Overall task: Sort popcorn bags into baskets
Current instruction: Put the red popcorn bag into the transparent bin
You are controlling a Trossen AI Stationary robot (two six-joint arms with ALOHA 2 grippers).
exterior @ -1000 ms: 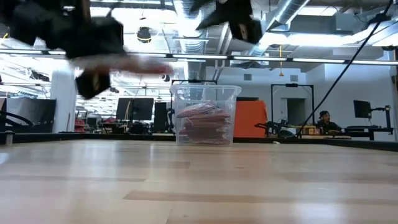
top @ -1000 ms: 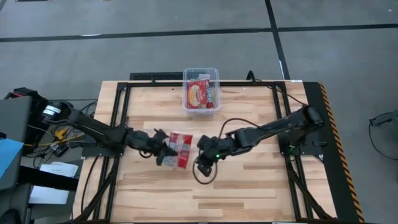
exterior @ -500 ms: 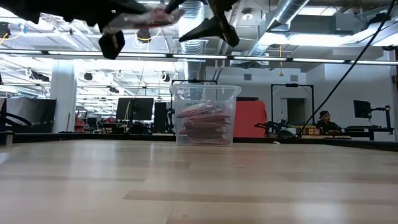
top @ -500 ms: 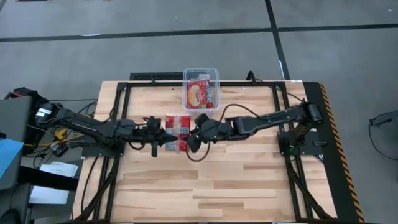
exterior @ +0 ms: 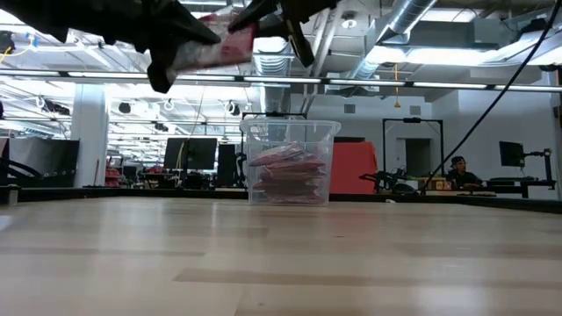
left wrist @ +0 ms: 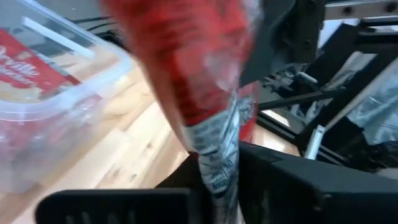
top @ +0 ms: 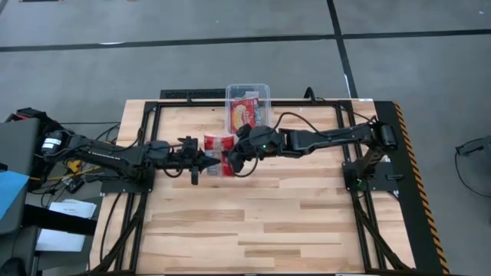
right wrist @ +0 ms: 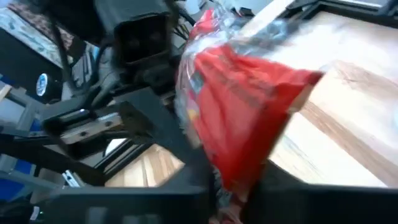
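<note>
Above the pale wooden table [top: 253,222] I see my left gripper [top: 205,161] and right gripper [top: 232,162] both clamped on one red, silver-printed popcorn packet [top: 217,144], now carried nearer the clear plastic bin [top: 248,107] of packets than half a second ago.

The bench [top: 261,222] is a top of pale wood planks set in a black frame, with yellow-and-black hazard striping [top: 415,176] along its right edge. It stands on a grey floor [top: 153,61] crossed by dark seam lines. Beyond its far edge, the low view shows a large open hall: white columns [exterior: 88,140], exposed ducts and pipes [exterior: 413,17] under the ceiling, rows of dark monitors [exterior: 189,154], an orange panel [exterior: 356,167], and a seated person [exterior: 458,171] at a far desk.
</note>
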